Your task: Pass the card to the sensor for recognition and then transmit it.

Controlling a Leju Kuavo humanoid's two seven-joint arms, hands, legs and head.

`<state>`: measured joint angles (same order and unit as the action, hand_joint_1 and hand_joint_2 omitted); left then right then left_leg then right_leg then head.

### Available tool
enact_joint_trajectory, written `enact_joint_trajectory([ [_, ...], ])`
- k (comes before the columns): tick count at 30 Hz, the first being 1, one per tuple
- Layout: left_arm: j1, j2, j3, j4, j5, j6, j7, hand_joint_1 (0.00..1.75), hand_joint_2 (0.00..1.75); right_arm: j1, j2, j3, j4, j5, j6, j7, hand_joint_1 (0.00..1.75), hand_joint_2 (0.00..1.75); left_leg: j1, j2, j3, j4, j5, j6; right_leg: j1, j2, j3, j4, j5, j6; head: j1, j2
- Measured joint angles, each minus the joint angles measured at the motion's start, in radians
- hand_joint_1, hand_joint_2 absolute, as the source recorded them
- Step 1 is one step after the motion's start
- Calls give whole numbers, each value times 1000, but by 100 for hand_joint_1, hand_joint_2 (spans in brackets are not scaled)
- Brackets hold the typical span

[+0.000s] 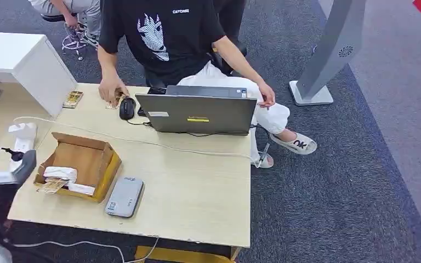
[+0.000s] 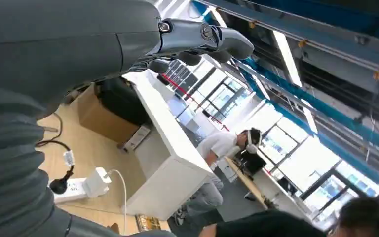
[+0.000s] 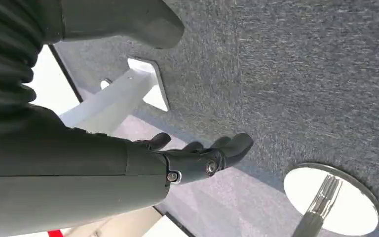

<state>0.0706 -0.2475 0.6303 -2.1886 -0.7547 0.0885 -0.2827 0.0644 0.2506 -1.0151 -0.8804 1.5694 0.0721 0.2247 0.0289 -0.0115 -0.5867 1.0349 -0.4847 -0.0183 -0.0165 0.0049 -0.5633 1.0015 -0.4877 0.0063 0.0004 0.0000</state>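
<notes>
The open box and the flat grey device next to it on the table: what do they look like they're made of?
The box looks like plain brown cardboard: matte, with folded flaps and thin raw edges. The grey device looks like moulded plastic, smooth with rounded corners and a dull sheen, though painted metal can't be ruled out. Both sit on the table, seemingly pale wood-grain laminate.

A person in a black T-shirt (image 1: 164,33) sits behind an open laptop (image 1: 197,112), one hand beside a black mouse (image 1: 126,108). A white power strip (image 1: 22,137), possibly with a charger, lies at the table's (image 1: 197,192) edge.
</notes>
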Motion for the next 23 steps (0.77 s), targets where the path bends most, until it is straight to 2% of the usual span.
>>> enact_joint_trajectory([
  [2, 33, -25, 82, -27, 125, 23, 13, 0, 175, 1, 2, -6, -2, 0, 0, -2, 0, 175, 0, 0, 0, 0, -1, -1, 0, 0, 0, 0, -1, 0, 0, 0],
  [4, 53, -46, 165, -29, 196, 49, 45, 0, 175, 1, 2, -10, -2, 0, -2, -6, 0, 175, 0, 0, 1, 0, -1, -1, 0, 0, 0, 0, -2, 0, -1, 0],
  [7, 57, -65, 250, -12, 181, 90, 92, 0, 175, 1, 2, -12, -3, 0, -2, -15, 0, 175, 0, -1, 1, 0, -1, -1, 0, -2, 0, 0, -2, 0, 0, 0],
  [10, 36, -74, 351, 42, 109, 156, 113, 0, 175, 1, 2, -12, -1, 0, -8, -26, 0, 175, 0, 0, 2, -1, -1, -1, 0, -1, 0, 0, -2, 0, 0, 0],
  [13, 26, -80, 411, 84, 91, 176, 124, 0, 175, 1, 2, -11, 1, 0, -11, -28, 0, 175, 0, -1, 2, 0, 0, -1, 0, -2, 1, 0, -2, 0, 0, 0],
  [17, 9, -81, 458, 129, 133, 204, 171, 0, 175, 1, 2, -11, 1, 0, -11, -37, 0, 175, 0, -1, 1, 0, 0, -1, 0, -2, 1, 0, -2, 0, 0, 0],
  [21, -12, -82, 507, 197, 187, 280, 232, 0, 175, 0, 1, -8, 2, 0, -9, -38, 0, 175, 0, -1, 2, 0, -1, -1, 0, -2, 1, 0, -2, 0, 0, 0],
  [23, -27, -86, 535, 257, 212, 336, 284, 0, 175, 0, 0, -6, 5, 0, -10, -40, 0, 175, 0, -1, 1, 0, -1, -1, 0, -2, 1, 0, -2, 0, 0, 0],
])
